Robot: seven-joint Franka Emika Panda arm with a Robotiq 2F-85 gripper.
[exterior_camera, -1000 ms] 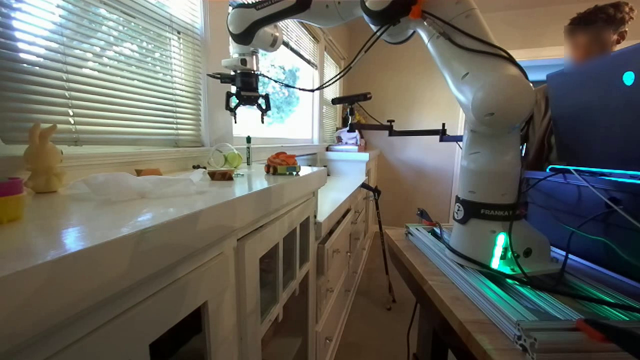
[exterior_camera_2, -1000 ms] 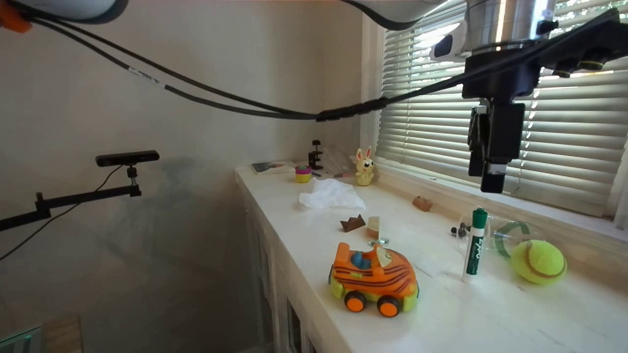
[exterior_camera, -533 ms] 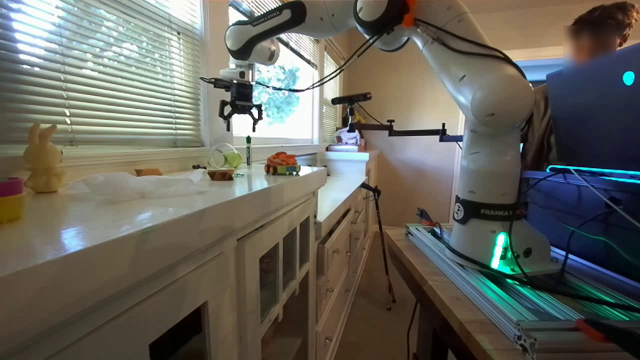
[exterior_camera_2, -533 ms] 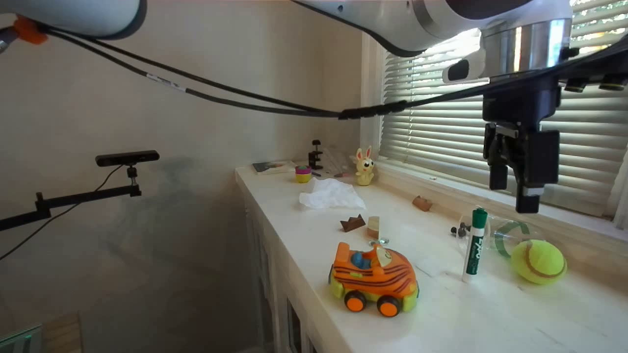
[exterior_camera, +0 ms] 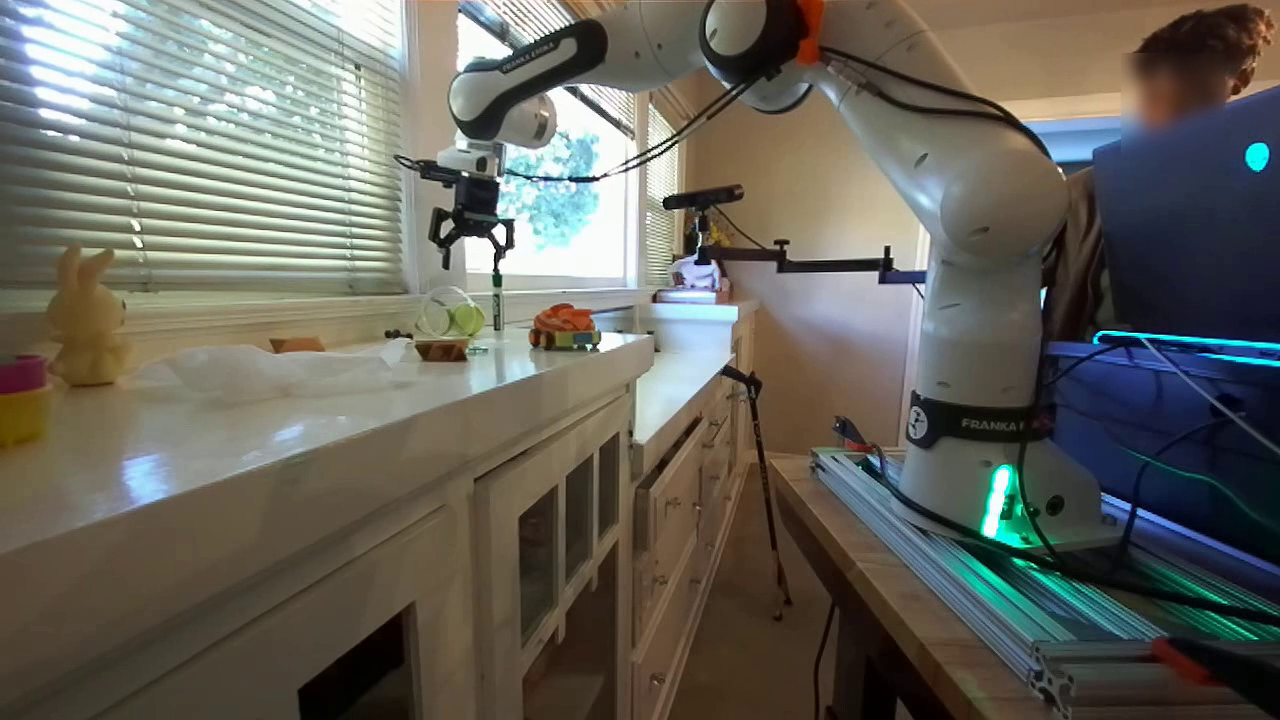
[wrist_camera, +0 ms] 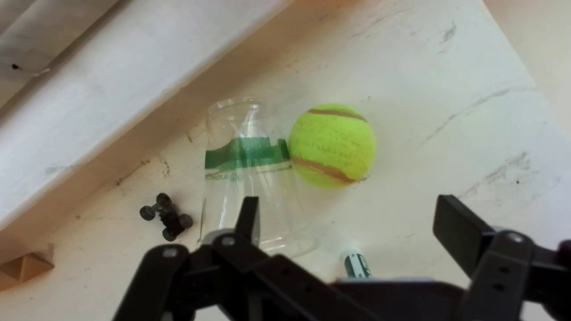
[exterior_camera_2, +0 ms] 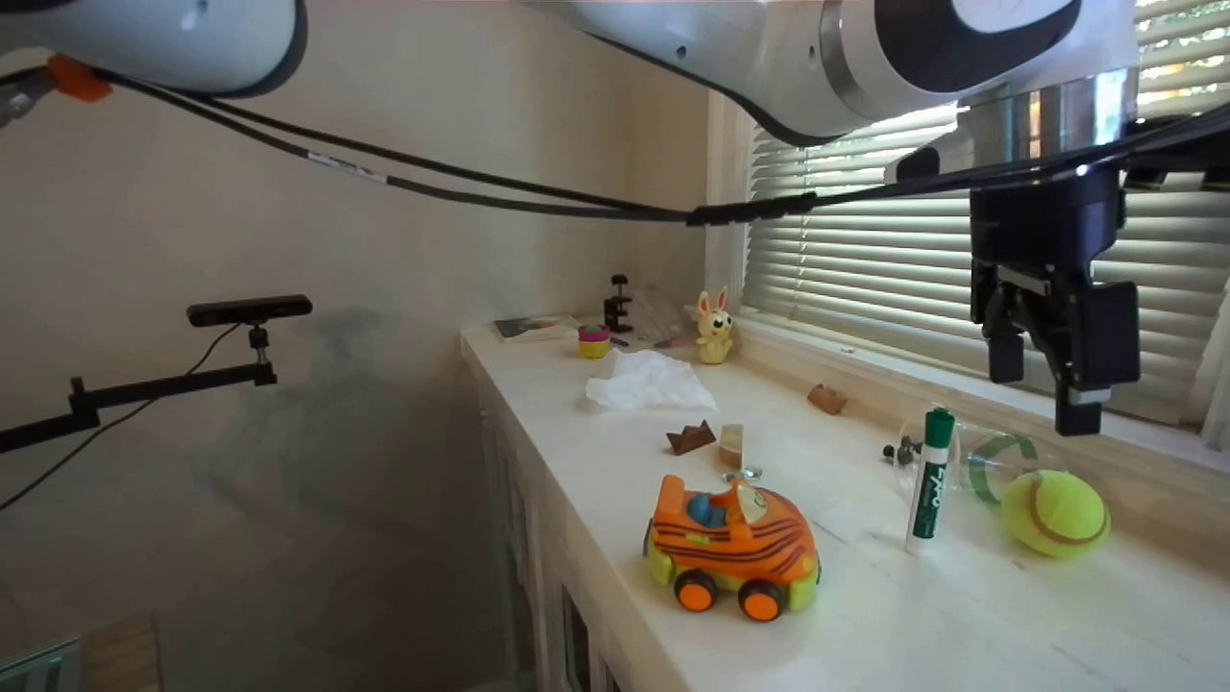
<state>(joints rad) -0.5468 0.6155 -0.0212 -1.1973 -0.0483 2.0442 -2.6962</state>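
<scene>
My gripper (exterior_camera_2: 1043, 396) hangs above the white counter (exterior_camera_2: 865, 615), jaws wide apart with nothing between them; in an exterior view the gripper (exterior_camera: 472, 262) points straight down. Below it a green-capped marker (exterior_camera_2: 928, 481) stands upright. The wrist view shows only the lower part of this marker (wrist_camera: 357, 266); the gripper's body hides the rest. A yellow-green tennis ball (wrist_camera: 332, 145) touches or nearly touches a clear cup (wrist_camera: 241, 191) with a green band, lying on its side. One finger (wrist_camera: 248, 218) overlaps the cup in that view, well above it.
An orange toy car (exterior_camera_2: 735, 548) sits by the counter's front edge. Brown pieces (exterior_camera_2: 692, 438), a pale wooden block (exterior_camera_2: 731, 445), crumpled white sheet (exterior_camera_2: 651, 380) and bunny figure (exterior_camera_2: 714, 327) lie farther along. A small black wheeled piece (wrist_camera: 167, 217) is near the window ledge (wrist_camera: 134, 89).
The gripper has come down toward the counter, shifting left in one exterior view and right in the other. Its jaws stayed open. The objects on the counter have not moved.
</scene>
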